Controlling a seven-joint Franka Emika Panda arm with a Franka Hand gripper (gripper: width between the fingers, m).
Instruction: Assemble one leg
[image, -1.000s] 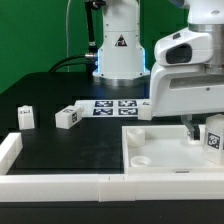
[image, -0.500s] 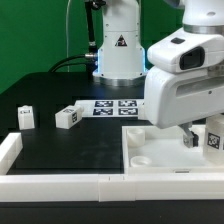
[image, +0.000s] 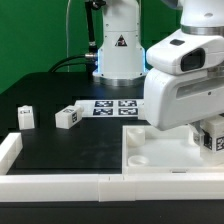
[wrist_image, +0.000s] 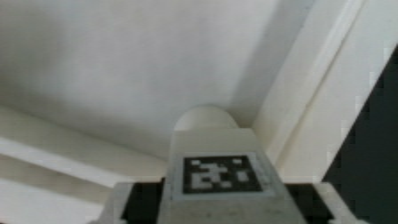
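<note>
On my exterior feed the arm's white wrist housing (image: 182, 85) is the largest body, filling the exterior view's right. Below it lies the square panel (image: 160, 150), a flat white slab with a round corner socket (image: 141, 158) near its front corner, resting on the black table (image: 60, 150). A white fence (image: 55, 184) runs along the table's near edge, below the hand and out toward the exterior view's left.

The gripper (image: 212, 137) hangs under the housing, low over the panel. It pinches the leg (image: 214, 139), whose black-and-white tag faces the exterior camera; my wrist feed shows the same leg (wrist_image: 217, 160) upright between the two dark fingers (wrist_image: 135, 205), its lower end in one of the panel's round corner sockets.

The marker board (image: 117, 106) lies flat behind the hand, before the robot base (image: 118, 45). Two loose legs stand well apart from the hand toward the exterior view's left: one (image: 67, 118) just beside the marker board, the other (image: 25, 117) farther out
</note>
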